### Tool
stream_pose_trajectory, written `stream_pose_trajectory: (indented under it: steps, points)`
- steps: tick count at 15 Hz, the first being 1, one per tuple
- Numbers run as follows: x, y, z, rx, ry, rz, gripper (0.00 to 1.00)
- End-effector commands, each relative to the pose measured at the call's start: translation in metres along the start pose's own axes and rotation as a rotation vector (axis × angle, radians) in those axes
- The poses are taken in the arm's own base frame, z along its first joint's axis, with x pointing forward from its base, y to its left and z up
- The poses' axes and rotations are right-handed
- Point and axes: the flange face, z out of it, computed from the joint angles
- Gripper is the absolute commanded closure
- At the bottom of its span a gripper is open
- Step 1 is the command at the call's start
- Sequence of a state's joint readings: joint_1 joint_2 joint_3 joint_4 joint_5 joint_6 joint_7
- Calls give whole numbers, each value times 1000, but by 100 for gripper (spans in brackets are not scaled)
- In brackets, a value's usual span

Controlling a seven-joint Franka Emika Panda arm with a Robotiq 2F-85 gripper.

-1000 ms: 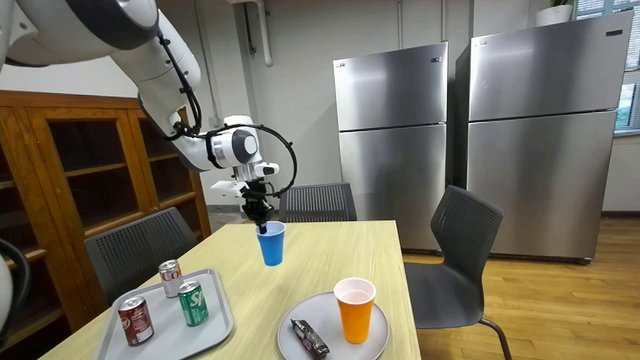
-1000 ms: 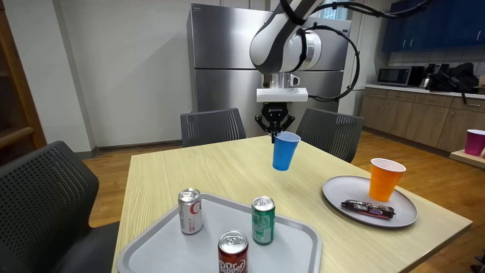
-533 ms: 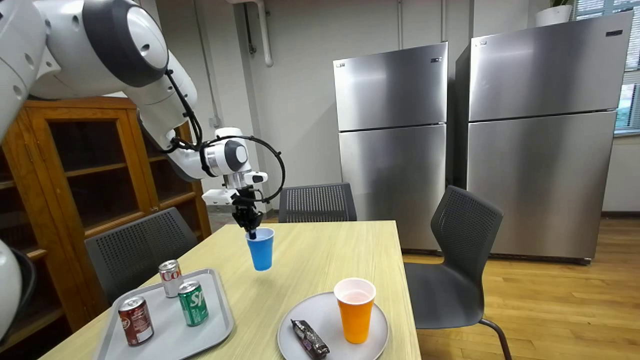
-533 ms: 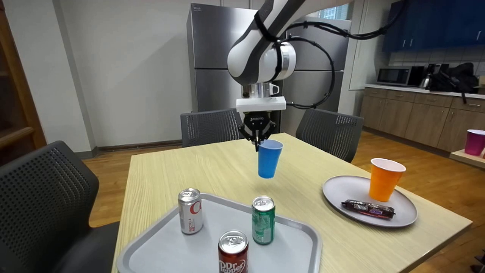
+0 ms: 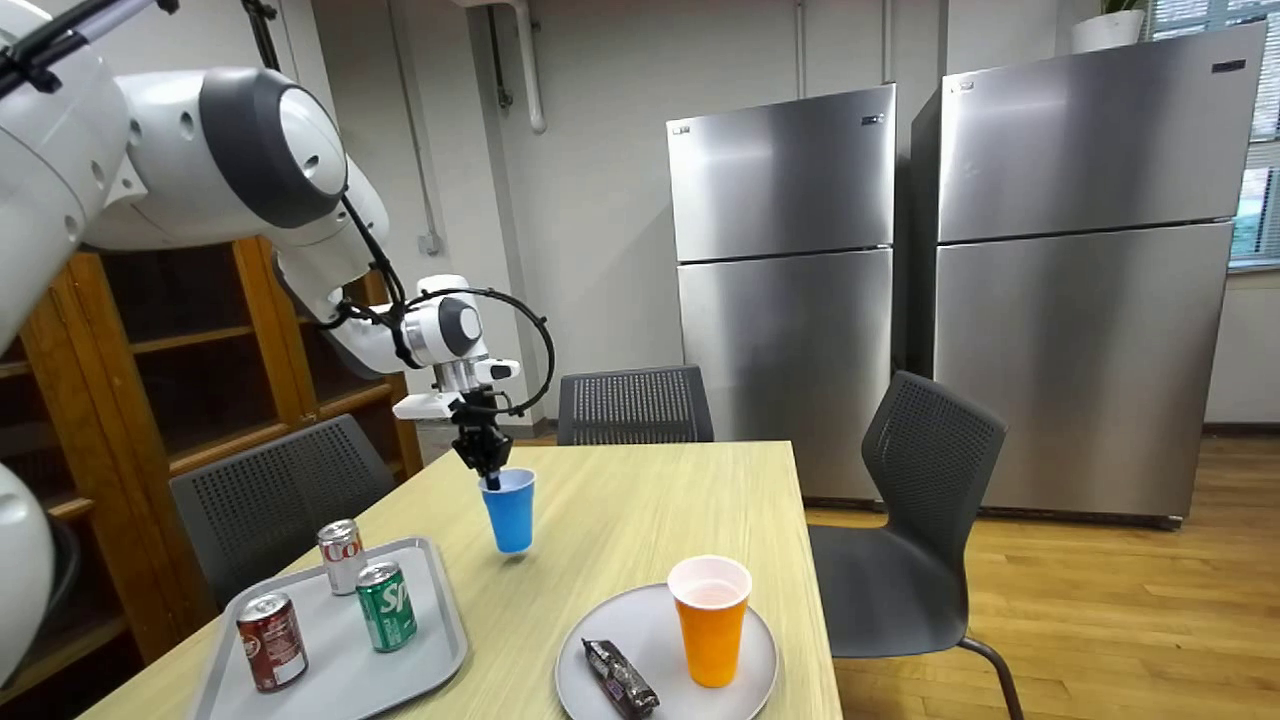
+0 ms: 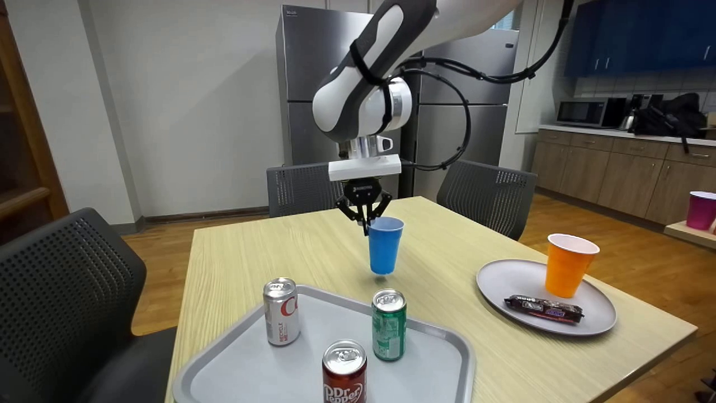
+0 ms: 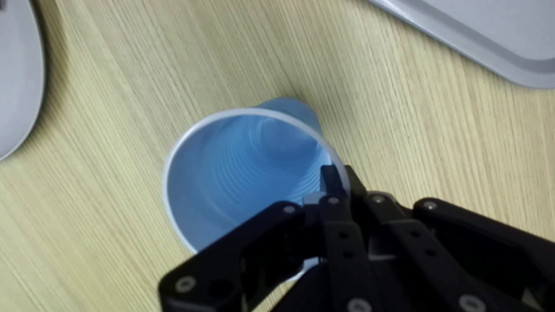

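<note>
Tool condition: in the wrist view, the tool [image 7: 341,175] enters from the lower right of the frame and pinches the wall of the blue cup [image 7: 243,182] at the rim, one finger inside and one outside. The cup occupies the centre of the frame and hangs nearly upright.

Change: over the last second the cup has shifted left and lower in both exterior views, and a faint shadow now shows below its base. The base appears just above the tabletop [image 7: 108,138]. Judgement: the cup is being carried downward, the pinch is holding, and set-down is not yet complete. The plate [image 7: 17,86] at upper left and the tray [image 7: 455,37] at upper right stand apart from the cup.

Labels, near to far: in an exterior view, the dark red can [image 6: 344,375] at bottom centre reads "Dr Pepper". Behind it on the tray, the green can [image 5: 388,605] shows "Sp", probably Sprite. The silver can [image 6: 281,313] bears a red "C" and "RECYCLE ME". At lower right, the wrapped bar [image 6: 542,309] carries illegible print; the orange cup [image 6: 568,268] just beside it shows no readable writing. Badges on the refrigerators [image 5: 785,330], upper right, are too small to read
</note>
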State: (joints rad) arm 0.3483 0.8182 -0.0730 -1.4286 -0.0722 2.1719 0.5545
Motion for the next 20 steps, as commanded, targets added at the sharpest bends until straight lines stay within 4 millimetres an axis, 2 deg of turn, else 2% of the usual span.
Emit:
stream_pose_trajectory:
  steps: [1, 11, 12, 13, 16, 20]
  points:
    - [7, -14, 2, -41, -8, 18, 99]
    - [13, -21, 16, -65, -40, 18, 98]
    - [14, -21, 16, -67, -43, 16, 71]
    - [14, -22, 16, -69, -45, 16, 70]
    - [14, -21, 7, -67, -40, 16, 48]
    - [18, -19, -17, -49, -9, 23, 18]
